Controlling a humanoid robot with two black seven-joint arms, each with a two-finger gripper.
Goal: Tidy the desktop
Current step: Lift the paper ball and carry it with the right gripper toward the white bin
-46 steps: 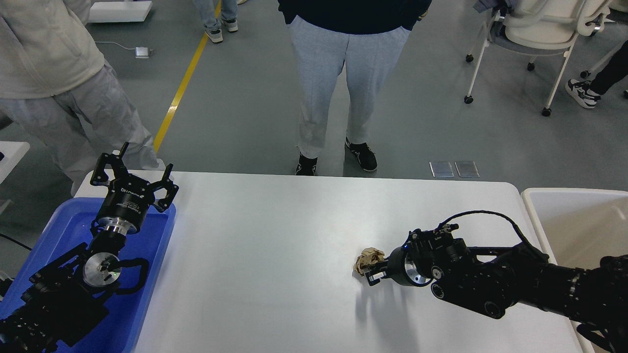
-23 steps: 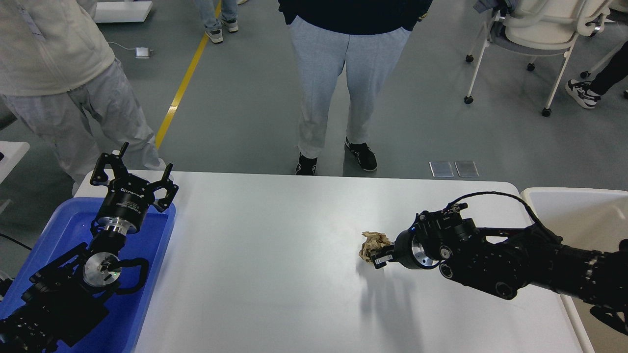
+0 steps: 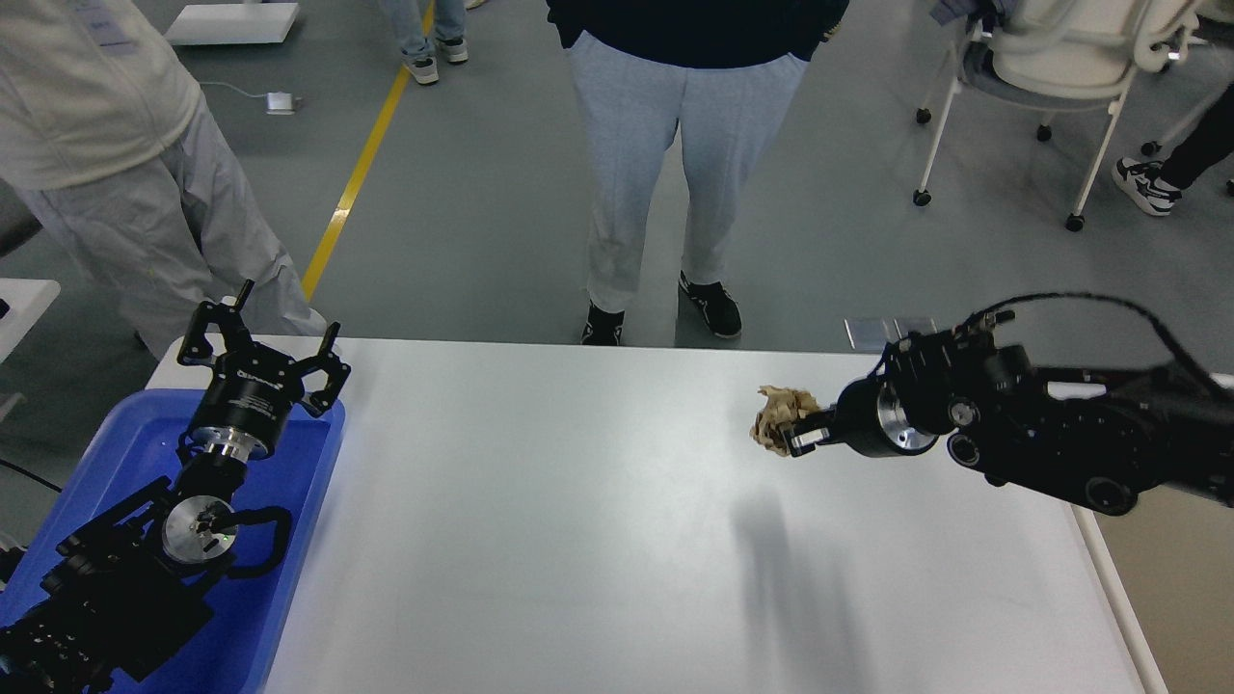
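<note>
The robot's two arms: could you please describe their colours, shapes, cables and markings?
Both arms are matte black with blocky, jointed links. The left end effector has thin black fingers on a round black body with small white lettering and a silver ring below it; a shiny silver disc sits lower on that arm. The right end effector ends a thick round wrist with a silver face, and a thin black cable arches above it.

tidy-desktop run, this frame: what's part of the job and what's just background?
Job:
- desktop
- crumpled brown paper ball, held off the surface by the right gripper
- blue tray, left gripper open above it

Background:
- person in grey sweatpants
- person in light clothes
- white chair
- yellow floor line
</note>
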